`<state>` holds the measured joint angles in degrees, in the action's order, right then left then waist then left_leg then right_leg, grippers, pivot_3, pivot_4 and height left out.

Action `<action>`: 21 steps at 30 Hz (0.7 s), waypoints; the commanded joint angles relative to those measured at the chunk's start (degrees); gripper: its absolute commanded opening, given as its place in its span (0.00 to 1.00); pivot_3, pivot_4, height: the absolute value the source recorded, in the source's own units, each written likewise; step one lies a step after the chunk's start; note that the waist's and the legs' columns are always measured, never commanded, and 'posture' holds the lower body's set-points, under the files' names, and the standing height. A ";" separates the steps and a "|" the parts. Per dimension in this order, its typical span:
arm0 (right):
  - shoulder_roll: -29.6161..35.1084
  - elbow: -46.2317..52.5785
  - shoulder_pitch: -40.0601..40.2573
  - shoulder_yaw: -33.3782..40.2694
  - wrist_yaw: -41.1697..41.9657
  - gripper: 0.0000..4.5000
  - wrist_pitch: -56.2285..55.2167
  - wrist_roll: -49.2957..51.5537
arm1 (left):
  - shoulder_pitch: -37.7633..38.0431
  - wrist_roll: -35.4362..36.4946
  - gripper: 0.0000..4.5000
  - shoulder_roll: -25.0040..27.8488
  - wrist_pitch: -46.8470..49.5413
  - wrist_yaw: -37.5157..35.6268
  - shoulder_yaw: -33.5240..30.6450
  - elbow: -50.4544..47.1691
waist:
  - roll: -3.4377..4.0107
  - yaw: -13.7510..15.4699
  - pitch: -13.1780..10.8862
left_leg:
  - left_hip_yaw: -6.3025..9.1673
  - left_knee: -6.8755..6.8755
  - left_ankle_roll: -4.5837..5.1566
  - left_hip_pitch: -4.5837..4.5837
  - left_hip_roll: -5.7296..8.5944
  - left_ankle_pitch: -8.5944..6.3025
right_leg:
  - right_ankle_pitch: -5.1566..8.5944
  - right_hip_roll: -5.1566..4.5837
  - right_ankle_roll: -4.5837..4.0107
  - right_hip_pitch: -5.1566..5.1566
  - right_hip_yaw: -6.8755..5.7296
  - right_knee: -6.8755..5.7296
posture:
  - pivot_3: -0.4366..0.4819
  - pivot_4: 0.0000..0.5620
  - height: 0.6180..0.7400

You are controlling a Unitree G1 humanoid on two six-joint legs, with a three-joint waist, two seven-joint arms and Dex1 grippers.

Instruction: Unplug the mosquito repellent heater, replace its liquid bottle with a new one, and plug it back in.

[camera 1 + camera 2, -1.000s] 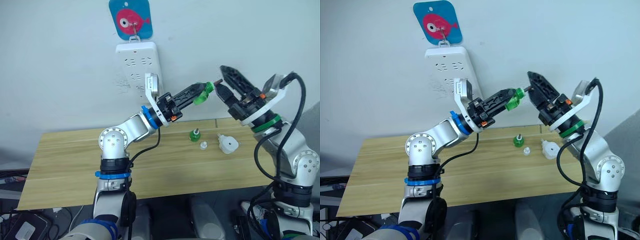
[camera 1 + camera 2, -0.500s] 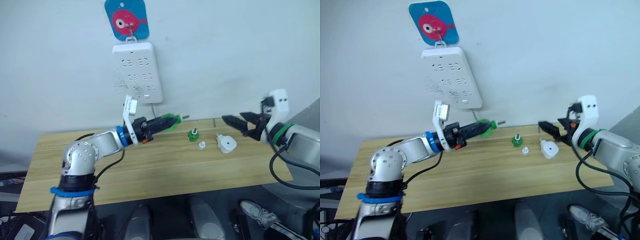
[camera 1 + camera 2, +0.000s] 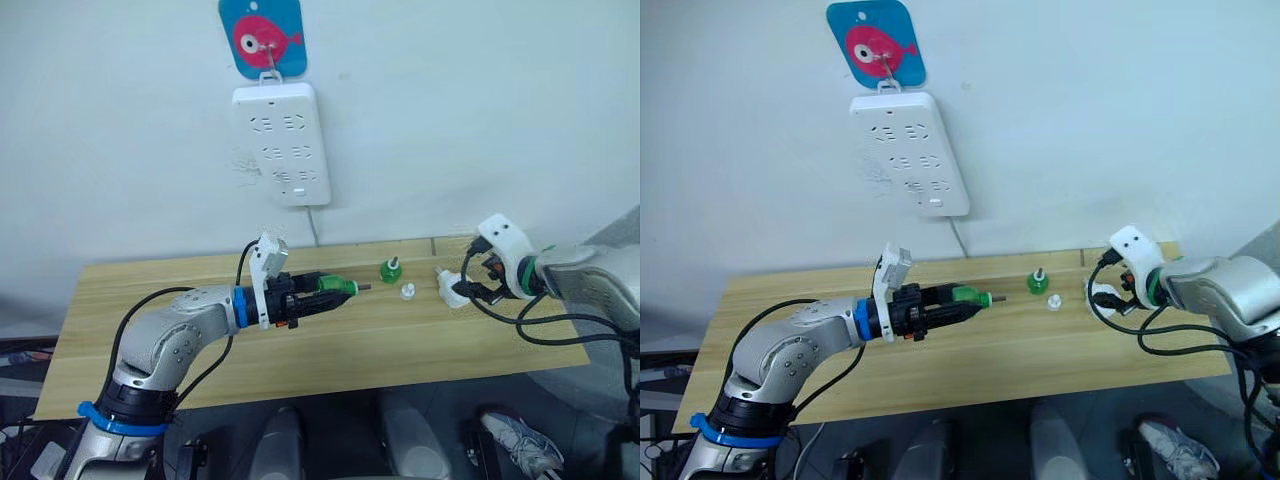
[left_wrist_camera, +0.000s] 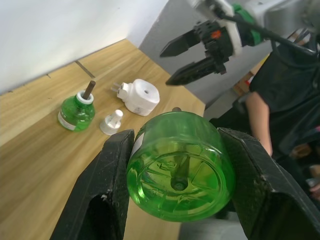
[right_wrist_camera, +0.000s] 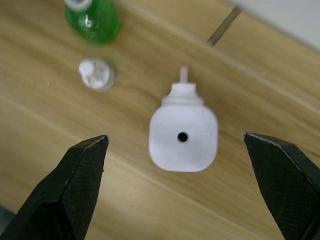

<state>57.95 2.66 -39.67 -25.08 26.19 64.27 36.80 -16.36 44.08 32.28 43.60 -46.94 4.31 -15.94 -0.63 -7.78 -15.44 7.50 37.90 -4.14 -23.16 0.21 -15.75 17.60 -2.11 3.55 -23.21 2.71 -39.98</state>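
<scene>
White heater (image 5: 183, 134), green bottles (image 4: 181, 172) (image 4: 76, 111), wood-grain table (image 3: 400, 340).

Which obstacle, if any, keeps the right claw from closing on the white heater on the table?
Probably none. The right claw is open above the heater, one finger on each side, with bare table around it. The small white cap and green bottle sit off to one side.

left fingers (image 4: 113, 195) clamp green bottle (image 4: 180, 172) | heater (image 4: 138, 97) — on table (image 4: 35, 165)
</scene>
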 commanded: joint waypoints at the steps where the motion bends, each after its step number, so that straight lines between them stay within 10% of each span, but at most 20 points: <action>1: -1.65 -5.62 -4.44 -3.33 6.57 1.00 -1.74 -7.49 | 1.51 -1.10 0.51 -0.53 -2.09 -0.82 0.23 -3.17 | 0.00 0.00 -0.12 | 0.00 0.00 0.00 0.00 0.01 0.00 | 0.00 -0.03 0.00 0.00 0.01 -0.01 | 0.31 0.50 0.95; 21: -13.61 -21.11 -9.26 -4.37 16.66 1.00 0.06 -25.00 | 6.36 -2.84 0.51 -1.65 -3.77 0.48 -0.30 -6.45 | 0.01 2.50 -0.16 | 0.11 0.03 0.00 -0.05 0.08 0.00 | -0.01 -0.12 0.00 -0.01 -0.10 -0.02 | 0.37 0.48 0.95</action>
<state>44.10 -19.43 -49.60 -30.54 42.44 64.81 13.26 -9.79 41.31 31.08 40.92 -46.12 4.29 -20.22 -0.63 -5.28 -15.60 7.62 37.93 -4.15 -23.21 0.28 -15.75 17.59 -2.22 3.55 -23.22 2.60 -40.00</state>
